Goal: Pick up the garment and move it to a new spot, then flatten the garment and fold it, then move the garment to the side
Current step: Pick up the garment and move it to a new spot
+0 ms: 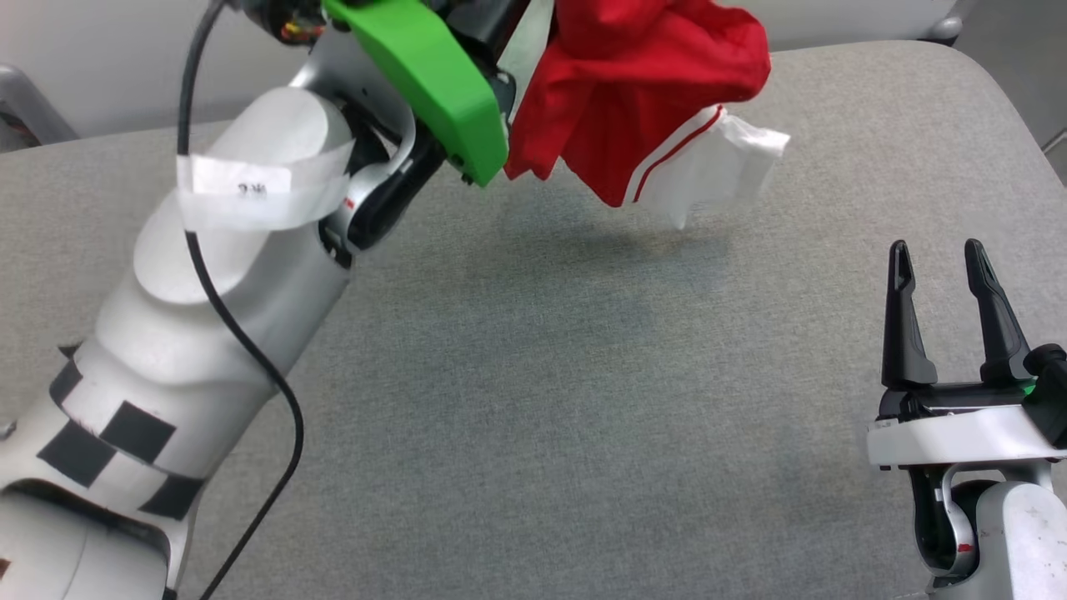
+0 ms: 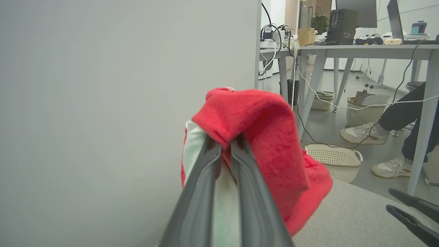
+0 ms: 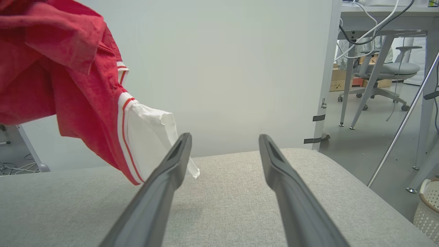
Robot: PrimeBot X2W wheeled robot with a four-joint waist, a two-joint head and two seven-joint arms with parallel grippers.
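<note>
Left wrist view, left hand (image 2: 224,143) clamping red garment (image 2: 271,137), person's shoes (image 2: 363,133) beyond, head view, right hand (image 1: 936,258) spread wide, empty.

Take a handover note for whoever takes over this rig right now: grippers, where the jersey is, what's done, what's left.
Left gripper: shut on a bunched fold of the garment, raised.
Right gripper: open, empty, low at the robot's right, apart from the garment.
Garment: hangs crumpled above the grey padded surface, with the white sleeve lowest and seemingly clear of the surface.
Done: pick-up.
Left: set it down at a new spot, flatten, fold, move it aside.
</note>
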